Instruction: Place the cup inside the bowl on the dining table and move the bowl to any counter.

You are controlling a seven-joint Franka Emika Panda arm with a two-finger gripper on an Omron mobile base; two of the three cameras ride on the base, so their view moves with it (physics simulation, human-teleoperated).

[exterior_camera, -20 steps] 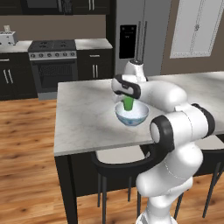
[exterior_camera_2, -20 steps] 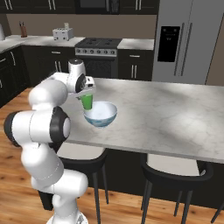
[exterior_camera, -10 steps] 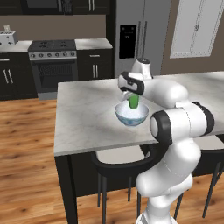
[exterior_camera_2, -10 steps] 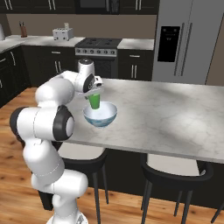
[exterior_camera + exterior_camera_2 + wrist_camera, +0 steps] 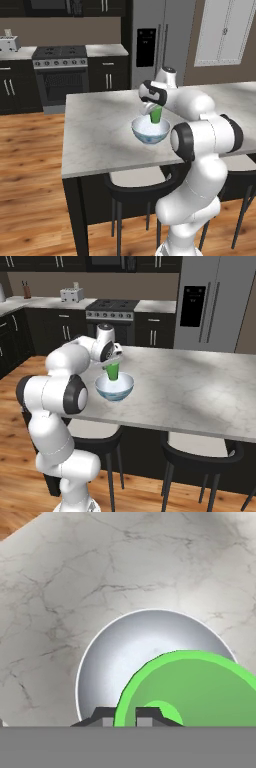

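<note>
The gripper [image 5: 123, 716] pinches the rim of the cup [image 5: 155, 115], fingers closed on its wall, holding it upright just above the bowl [image 5: 150, 131], which sits on the table [image 5: 100, 130]; no writing legible

Cup [image 5: 155, 115] above bowl [image 5: 150, 131] on dining table [image 5: 100, 130]

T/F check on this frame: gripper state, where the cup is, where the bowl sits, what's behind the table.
1. The gripper is shut on the cup. True.
2. The cup lies on its side on the floor. False: it is upright, held over the bowl.
3. The bowl stands on the dining table. True.
4. The bowl sits by a sink. False: it sits on the marble island above the stools.
5. A stove stands behind the table. True.
</note>
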